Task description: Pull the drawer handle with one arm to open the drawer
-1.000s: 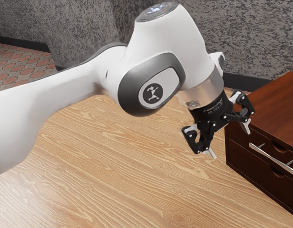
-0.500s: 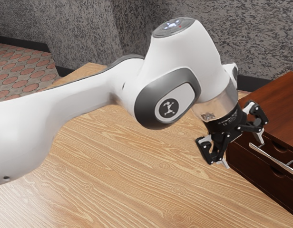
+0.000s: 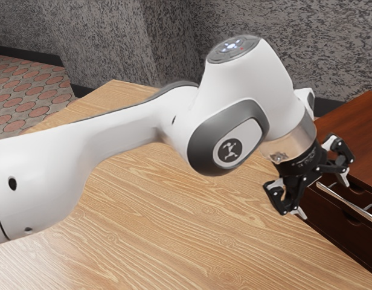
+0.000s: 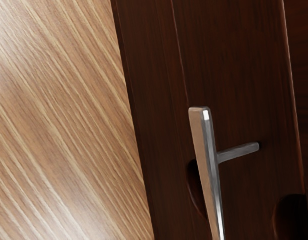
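Silver metal bar handle (image 3: 349, 204) on the dark brown wooden drawer (image 4: 159, 75) lies just beside the black two-finger gripper (image 3: 322, 194), jaws wide and empty; closing near its end might slip off.

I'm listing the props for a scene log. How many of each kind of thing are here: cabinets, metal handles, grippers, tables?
Dark wooden cabinet: 1
Metal bar handle: 1
Black gripper: 1
Light wooden table: 1
Total: 4
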Controlling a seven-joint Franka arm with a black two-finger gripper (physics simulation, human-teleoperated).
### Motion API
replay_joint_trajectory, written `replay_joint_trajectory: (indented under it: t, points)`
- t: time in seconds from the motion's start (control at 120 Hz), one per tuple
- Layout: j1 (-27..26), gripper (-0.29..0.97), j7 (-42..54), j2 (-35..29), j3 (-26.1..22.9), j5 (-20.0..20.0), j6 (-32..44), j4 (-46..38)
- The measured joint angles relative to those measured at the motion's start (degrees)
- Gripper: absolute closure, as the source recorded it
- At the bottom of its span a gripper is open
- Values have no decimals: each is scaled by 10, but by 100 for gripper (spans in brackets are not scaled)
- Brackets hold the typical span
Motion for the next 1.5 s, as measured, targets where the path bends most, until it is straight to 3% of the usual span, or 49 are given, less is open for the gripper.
replay_joint_trajectory:
  t: [0.558, 0.9, 1.5]
  points:
    - [0, 15, -1, 20, 0, -3, 26, 4]
    - [-1, 30, -2, 20, 0, -4, 31, 0]
    - [-1, 73, -3, 14, 0, -7, 17, -5]
